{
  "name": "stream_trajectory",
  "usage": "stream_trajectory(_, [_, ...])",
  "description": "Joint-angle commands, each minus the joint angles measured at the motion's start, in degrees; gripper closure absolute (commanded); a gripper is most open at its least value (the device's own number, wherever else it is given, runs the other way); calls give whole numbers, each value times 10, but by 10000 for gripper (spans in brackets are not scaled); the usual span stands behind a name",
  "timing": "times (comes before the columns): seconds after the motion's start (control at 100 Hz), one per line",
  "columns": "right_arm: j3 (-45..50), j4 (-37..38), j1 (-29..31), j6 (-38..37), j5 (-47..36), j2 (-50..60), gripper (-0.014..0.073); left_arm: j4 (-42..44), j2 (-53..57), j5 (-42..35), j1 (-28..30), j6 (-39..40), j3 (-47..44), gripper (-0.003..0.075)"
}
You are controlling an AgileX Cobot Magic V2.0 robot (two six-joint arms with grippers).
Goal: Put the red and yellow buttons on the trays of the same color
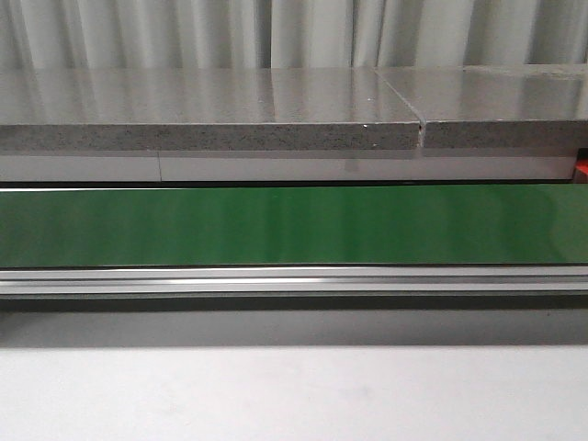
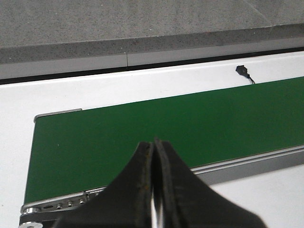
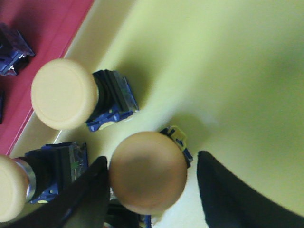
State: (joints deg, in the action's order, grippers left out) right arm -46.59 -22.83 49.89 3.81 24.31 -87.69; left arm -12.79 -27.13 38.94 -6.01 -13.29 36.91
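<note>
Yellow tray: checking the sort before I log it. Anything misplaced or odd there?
Nothing misplaced: the yellow tray holds only yellow buttons, though they lie tipped on their sides. The right gripper straddles one.

Front view low across green belt (image 1: 294, 225), left wrist shares it, right wrist close over yellow tray (image 3: 228, 71)

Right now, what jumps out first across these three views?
The right gripper stands open around a yellow mushroom-head button on the yellow tray, with two more yellow buttons beside it and the red tray next to it. The long green conveyor belt fills the front view with nothing on it. The left gripper is shut above the belt.
</note>
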Motion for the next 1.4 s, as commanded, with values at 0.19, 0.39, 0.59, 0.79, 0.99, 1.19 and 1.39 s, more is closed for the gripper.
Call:
stream_trajectory(0.19, [-14,-12,3,0,-25,18,135,-13,-3,-39,-5,-1,15,741])
stream_trajectory(0.39, [-14,-12,0,0,-25,26,135,-13,-3,-39,-5,-1,15,741])
stream_trajectory(0.59, [-14,-11,-11,0,-25,61,135,-13,-3,-39,-5,-1,15,741])
stream_trajectory(0.79, [-14,-10,-20,7,-19,118,137,-13,-3,-39,-5,-1,15,741])
stream_trajectory(0.99, [-15,-10,-86,38,-14,184,179,-13,-3,-39,-5,-1,15,741])
stream_trajectory(1.19, [-18,-8,-211,70,-13,218,533,-13,-3,-39,-5,-1,15,741])
stream_trajectory(1.39, [-18,-8,-320,88,-15,218,660,-13,-3,-39,-5,-1,15,741])
